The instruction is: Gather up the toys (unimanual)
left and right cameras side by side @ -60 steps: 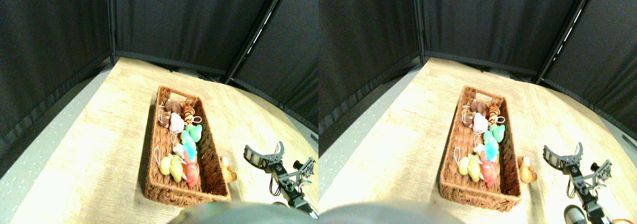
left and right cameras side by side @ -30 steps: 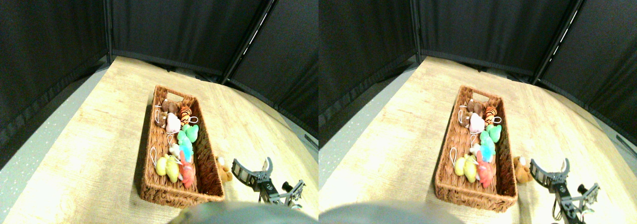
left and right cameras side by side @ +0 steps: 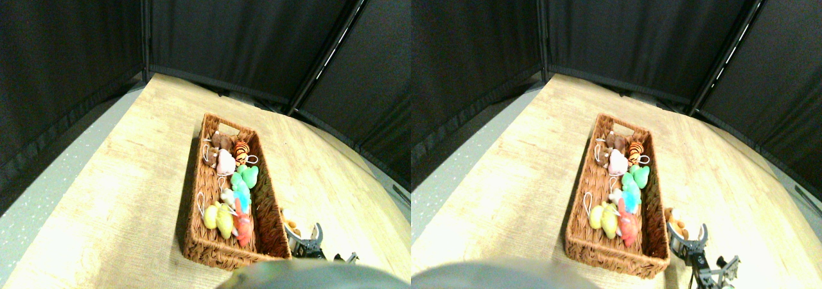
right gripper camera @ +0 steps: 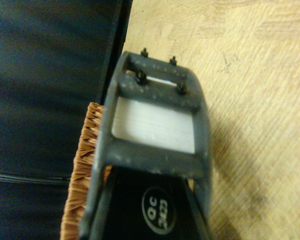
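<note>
The stereo pair view takes in the whole scene: a long brown wicker basket (left and right cameras side by side: 221, 192) lies on the pale wood-grain table (left and right cameras side by side: 115, 192), ringed by black curtains (left and right cameras side by side: 244, 32). Inside the basket lie most of the toys: a brown one (left and right cameras side by side: 219, 141) and a striped orange one (left and right cameras side by side: 241, 151) at the far end, a pink one (left and right cameras side by side: 225, 163) beside them, a green one (left and right cameras side by side: 247, 175), a blue-white one (left and right cameras side by side: 241, 191), then a yellow one (left and right cameras side by side: 218, 217) and a red-orange one (left and right cameras side by side: 243, 223) at the near end, with white loop cords among them. One tan-brown toy (left and right cameras side by side: 291, 225) lies outside on the table, just beside the basket's right wall near its front corner. The right claw (left and right cameras side by side: 304, 240) sits low at that toy, its two jaws standing apart around or just in front of it; whether they touch it cannot be told.

The wrist view shows none of the toys. There the dark open frame of a jaw (right gripper camera: 155, 130) fills the middle, with a strip of the basket's woven wall (right gripper camera: 84, 170) beside it, the table grain on one side and dark curtain on the other. No readable brand or label appears on the basket or toys
</note>
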You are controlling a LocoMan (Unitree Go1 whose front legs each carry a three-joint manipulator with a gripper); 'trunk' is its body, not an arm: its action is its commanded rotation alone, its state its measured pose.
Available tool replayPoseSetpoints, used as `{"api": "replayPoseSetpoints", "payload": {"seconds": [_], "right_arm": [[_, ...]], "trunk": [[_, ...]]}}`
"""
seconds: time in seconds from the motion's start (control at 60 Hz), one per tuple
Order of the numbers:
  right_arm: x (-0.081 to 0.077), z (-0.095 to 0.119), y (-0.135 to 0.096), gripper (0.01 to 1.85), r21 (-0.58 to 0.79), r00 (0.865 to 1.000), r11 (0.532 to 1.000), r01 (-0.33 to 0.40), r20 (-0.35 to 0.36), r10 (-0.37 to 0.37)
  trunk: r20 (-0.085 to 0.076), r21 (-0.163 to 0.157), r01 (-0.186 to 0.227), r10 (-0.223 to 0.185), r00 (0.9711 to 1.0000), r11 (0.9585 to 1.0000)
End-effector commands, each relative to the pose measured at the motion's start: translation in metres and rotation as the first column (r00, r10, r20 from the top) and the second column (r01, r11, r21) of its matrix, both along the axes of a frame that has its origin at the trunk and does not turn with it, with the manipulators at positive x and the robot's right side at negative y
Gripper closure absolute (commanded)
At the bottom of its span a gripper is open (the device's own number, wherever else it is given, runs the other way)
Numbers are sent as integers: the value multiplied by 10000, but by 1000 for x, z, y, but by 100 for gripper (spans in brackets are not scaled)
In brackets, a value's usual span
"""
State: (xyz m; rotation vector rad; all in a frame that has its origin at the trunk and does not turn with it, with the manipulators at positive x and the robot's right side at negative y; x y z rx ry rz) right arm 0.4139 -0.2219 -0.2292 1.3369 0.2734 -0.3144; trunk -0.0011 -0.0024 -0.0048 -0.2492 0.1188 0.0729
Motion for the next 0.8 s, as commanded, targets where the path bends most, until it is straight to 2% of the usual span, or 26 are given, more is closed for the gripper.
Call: {"api": "replayPoseSetpoints", "payload": {"seconds": [0.017,0.217,0.25,0.367,0.5,0.6,0.65,0.7,0.733,0.767,0.783,0.8], "right_arm": [[7,-2,-2,93,292,9998,9995,-113,176,107],[18,-20,0,97,362,9998,9992,-140,-149,146],[20,-22,0,95,294,9995,9995,114,-304,-105],[25,-30,-3,100,481,9994,9987,189,-284,-176],[30,-33,-6,95,503,9984,9980,377,-433,-355],[32,-35,-9,99,562,9976,9966,600,-384,-579],[32,-35,-10,106,718,9962,9939,835,-294,-815],[33,-35,-12,114,660,9969,9948,770,-209,-758],[33,-34,-12,135,515,9966,9954,809,-162,-802],[33,-32,-12,169,-293,9968,9963,802,-1,-803],[32,-31,-12,179,-539,9963,9948,862,70,-859],[32,-31,-12,179,-539,9963,9948,862,70,-859]], "trunk": [[-95,-72,-262,261,9996,9996],[-182,-82,-274,273,9995,9996],[-194,-72,-277,275,9994,9996],[-220,-10,-243,242,9995,9997],[-250,71,-188,190,9995,9998],[-286,142,-138,142,9995,9998],[-306,150,-117,121,9995,9998],[-321,172,-92,98,9994,9998],[-298,175,-92,97,9995,9998],[-304,189,-74,80,9995,9998],[-304,189,-74,80,9995,9998],[-312,201,-57,63,9995,9998]]}}
